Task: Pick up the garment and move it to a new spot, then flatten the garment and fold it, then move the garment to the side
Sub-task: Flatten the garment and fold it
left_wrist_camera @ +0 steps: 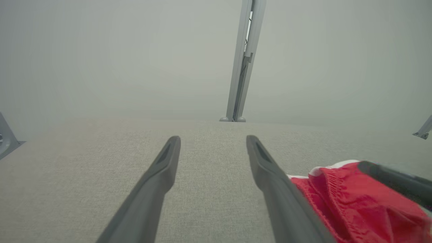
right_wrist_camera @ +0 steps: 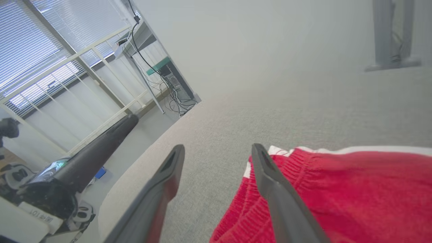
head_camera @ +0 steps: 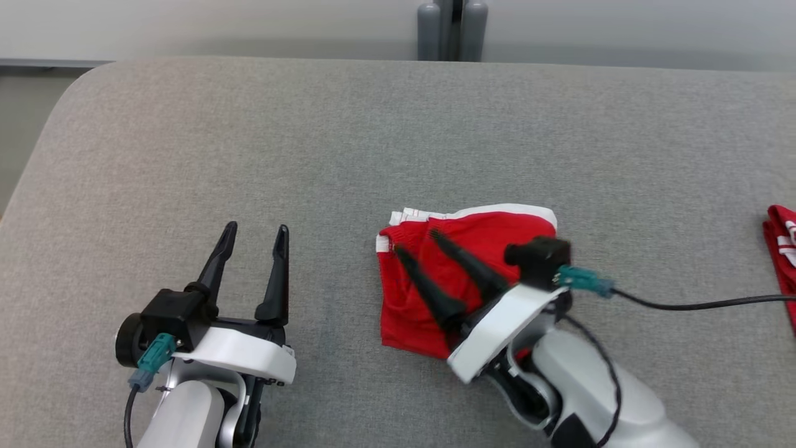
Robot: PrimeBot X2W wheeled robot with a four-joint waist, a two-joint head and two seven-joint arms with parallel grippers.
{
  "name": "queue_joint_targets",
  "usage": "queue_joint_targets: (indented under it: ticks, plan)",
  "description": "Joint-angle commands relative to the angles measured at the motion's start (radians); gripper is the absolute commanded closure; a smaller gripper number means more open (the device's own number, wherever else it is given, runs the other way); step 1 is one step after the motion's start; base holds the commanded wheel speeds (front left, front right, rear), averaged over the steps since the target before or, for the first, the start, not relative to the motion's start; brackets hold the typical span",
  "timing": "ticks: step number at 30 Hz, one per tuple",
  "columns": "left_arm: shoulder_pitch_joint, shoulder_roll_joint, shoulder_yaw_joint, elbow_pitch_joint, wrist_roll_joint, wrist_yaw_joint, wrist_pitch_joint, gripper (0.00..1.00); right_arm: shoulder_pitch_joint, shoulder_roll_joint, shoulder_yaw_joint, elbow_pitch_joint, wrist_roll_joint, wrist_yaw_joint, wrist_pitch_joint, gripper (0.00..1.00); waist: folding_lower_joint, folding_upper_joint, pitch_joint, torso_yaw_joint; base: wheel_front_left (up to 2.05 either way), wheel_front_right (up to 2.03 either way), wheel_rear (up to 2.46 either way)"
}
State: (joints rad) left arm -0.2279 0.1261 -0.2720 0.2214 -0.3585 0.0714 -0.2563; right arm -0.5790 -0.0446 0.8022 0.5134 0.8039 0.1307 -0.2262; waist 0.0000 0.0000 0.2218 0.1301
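Garment: red cloth with white trim, folded small near the middle of a grey table.
The right gripper hovers over it, fingers spread, gripping nothing; the left gripper, also spread and empty, waits well apart. The garment looks light, soft and limp, so pinching all layers at a folded edge should keep the fold. Another red cloth sits at the table's right edge.

garment: red, white edging | table: grey weave | posts: grey
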Motion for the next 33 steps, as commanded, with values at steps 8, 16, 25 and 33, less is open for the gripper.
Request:
queue_joint_targets:
  ticks: [8,16,25,33]
  plan:
    - [0.013,0.020,0.019,-0.021,0.010,0.022,-0.007,0.00,0.093,-0.055,-0.318,-0.027,-0.155,0.000,-0.035,0.00,0.0000,0.0000,-0.039,-0.044,0.00,0.00,0.00]
    - [0.031,0.039,0.027,-0.034,0.024,0.045,-0.007,0.00,0.249,-0.086,-0.611,-0.117,-0.311,0.000,-0.034,0.00,0.0000,0.0000,-0.065,-0.082,0.00,0.00,0.00]
    - [0.088,0.061,0.038,-0.040,0.027,0.083,0.012,0.00,0.442,-0.093,-0.742,-0.289,-0.501,0.000,0.066,0.00,0.0000,0.0000,-0.114,-0.127,0.00,0.00,0.00]
    - [0.139,0.071,0.033,-0.059,0.019,0.097,0.032,0.00,0.580,-0.074,-0.795,-0.441,-0.581,0.000,0.152,0.00,0.0000,0.0000,-0.144,-0.133,0.00,0.00,0.00]
